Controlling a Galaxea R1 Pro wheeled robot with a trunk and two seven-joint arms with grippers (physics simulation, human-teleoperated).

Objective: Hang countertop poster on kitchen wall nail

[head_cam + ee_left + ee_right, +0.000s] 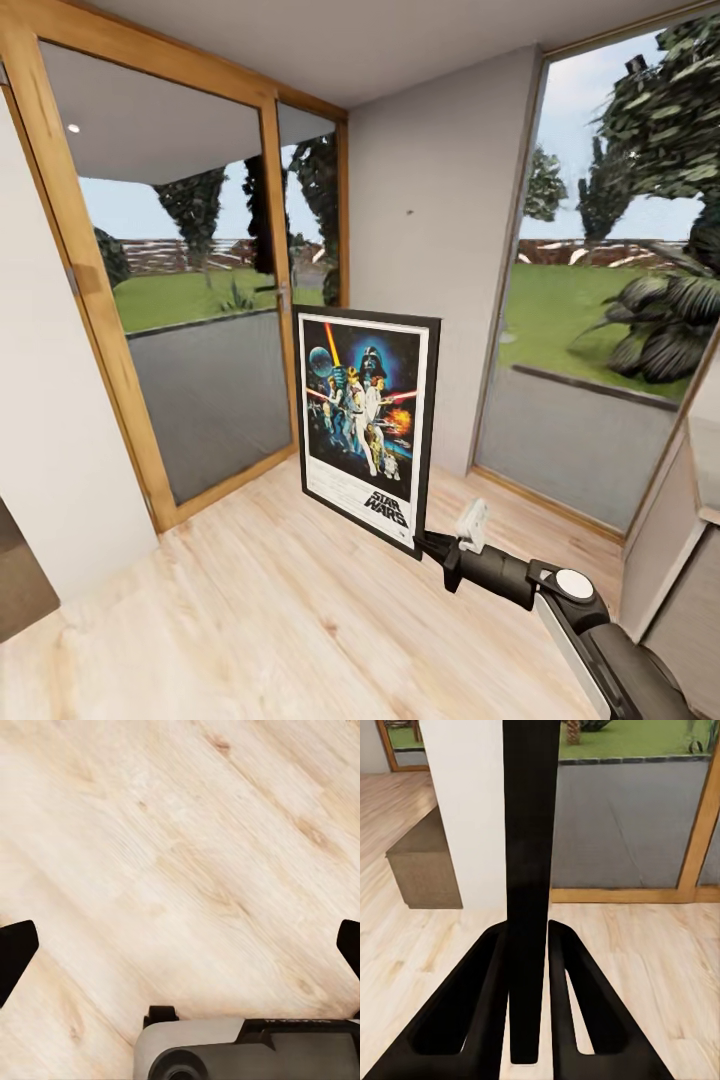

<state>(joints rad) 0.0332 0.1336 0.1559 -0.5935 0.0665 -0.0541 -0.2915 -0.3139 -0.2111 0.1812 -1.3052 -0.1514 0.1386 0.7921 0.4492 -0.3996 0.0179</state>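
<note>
The Star Wars poster (365, 425) stands upright in the air, its artwork facing me, in front of the pale grey wall section (440, 150) between two glass panes. My right gripper (425, 545) is shut on its lower right corner; in the right wrist view the black frame edge (531, 870) rises between the closed fingers (487, 1005). A tiny dark wall nail (408, 212) sits on that wall, above the poster's top edge. My left gripper (181, 945) is open over bare wood floor, holding nothing. A corner of the kitchen countertop is in view at the right edge of the head view.
A wood-framed glass door (190, 300) stands to the left and a tall window (600, 300) to the right, garden behind both. Light wood floor (250, 620) stretches ahead. A low brown cabinet (424, 866) sits against a white wall.
</note>
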